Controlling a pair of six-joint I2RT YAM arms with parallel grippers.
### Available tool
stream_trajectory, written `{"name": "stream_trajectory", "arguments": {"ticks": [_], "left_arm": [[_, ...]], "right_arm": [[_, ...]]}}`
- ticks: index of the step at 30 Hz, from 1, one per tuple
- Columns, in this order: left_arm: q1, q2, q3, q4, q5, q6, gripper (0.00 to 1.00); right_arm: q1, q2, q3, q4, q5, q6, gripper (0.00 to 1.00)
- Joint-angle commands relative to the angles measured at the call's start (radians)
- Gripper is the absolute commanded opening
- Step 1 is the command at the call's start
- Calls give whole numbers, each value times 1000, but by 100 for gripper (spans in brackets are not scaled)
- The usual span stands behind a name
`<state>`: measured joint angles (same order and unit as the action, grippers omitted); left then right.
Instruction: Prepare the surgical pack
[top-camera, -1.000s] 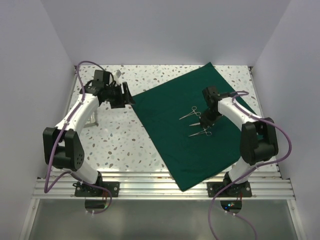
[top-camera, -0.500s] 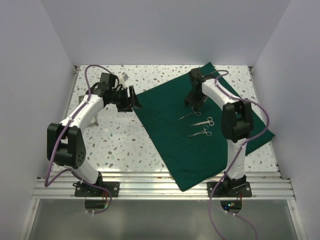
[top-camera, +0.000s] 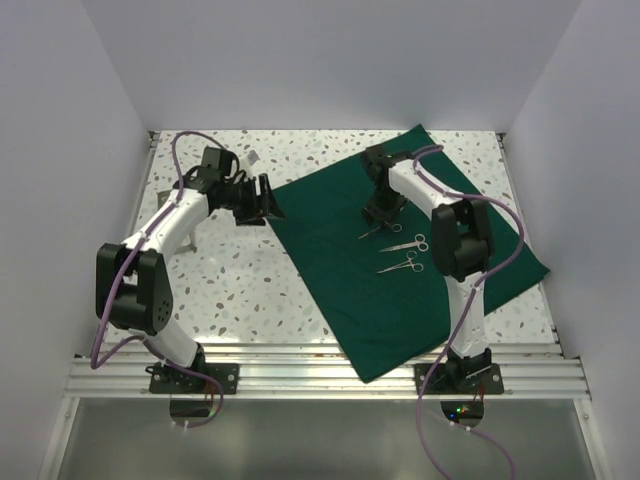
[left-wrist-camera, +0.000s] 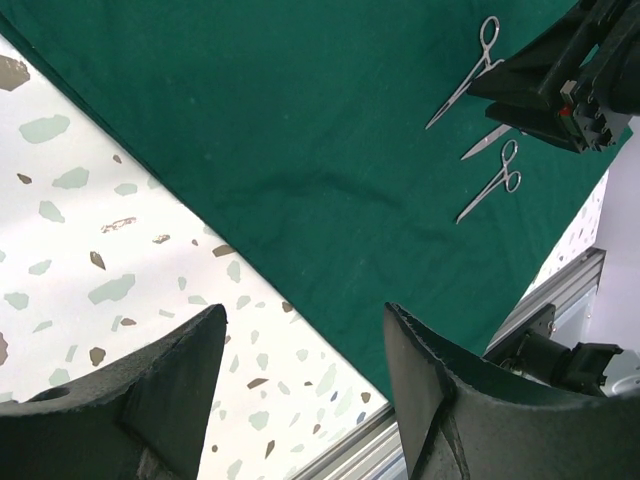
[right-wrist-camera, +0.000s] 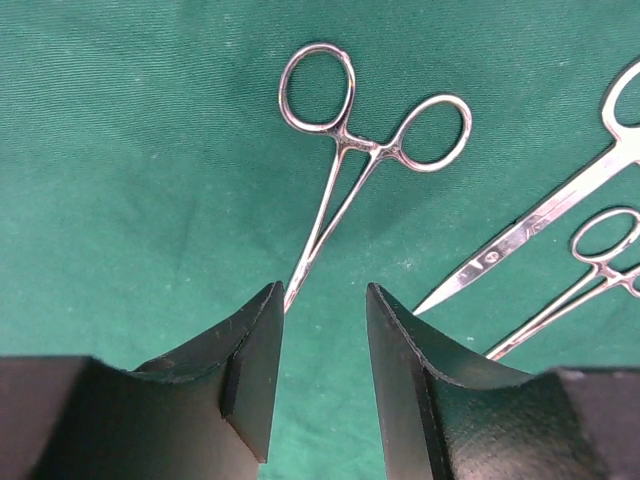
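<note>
Your surgical pack is so far a dark green drape (top-camera: 335, 280) spread flat and turned diagonally on the bench's (top-camera: 240, 290) right half. One corner points at the far edge, another laps the near edge.

Three silver instruments lie close together on the drape, rings toward the bench's right edge: far forceps (right-wrist-camera: 362, 147), scissors (right-wrist-camera: 520, 235), near forceps (left-wrist-camera: 487, 188).

Your R gripper (right-wrist-camera: 322, 295) sits low over the far forceps, fingers apart. The tip end runs into the gap btwn them, not pinched.

Your L gripper (left-wrist-camera: 305, 330) hangs over the drape's left edge where cloth meets bench. Its fingers are spread w/ nothing btwn them.
</note>
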<state>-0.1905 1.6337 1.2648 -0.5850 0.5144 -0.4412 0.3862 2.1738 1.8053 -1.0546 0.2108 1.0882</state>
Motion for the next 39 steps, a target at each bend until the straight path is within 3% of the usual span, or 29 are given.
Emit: {"name": "stream_trajectory", "arguments": {"ticks": [1, 22, 39], "left_arm": [[-1, 17, 21, 16, 27, 27, 68], [-1, 15, 25, 7, 38, 44, 68], [-1, 0, 13, -4, 49, 45, 68]], "right_arm": [[13, 29, 19, -8, 35, 39, 42], [14, 139, 31, -8, 59, 67, 29], [5, 147, 0, 41, 4, 47, 30]]}}
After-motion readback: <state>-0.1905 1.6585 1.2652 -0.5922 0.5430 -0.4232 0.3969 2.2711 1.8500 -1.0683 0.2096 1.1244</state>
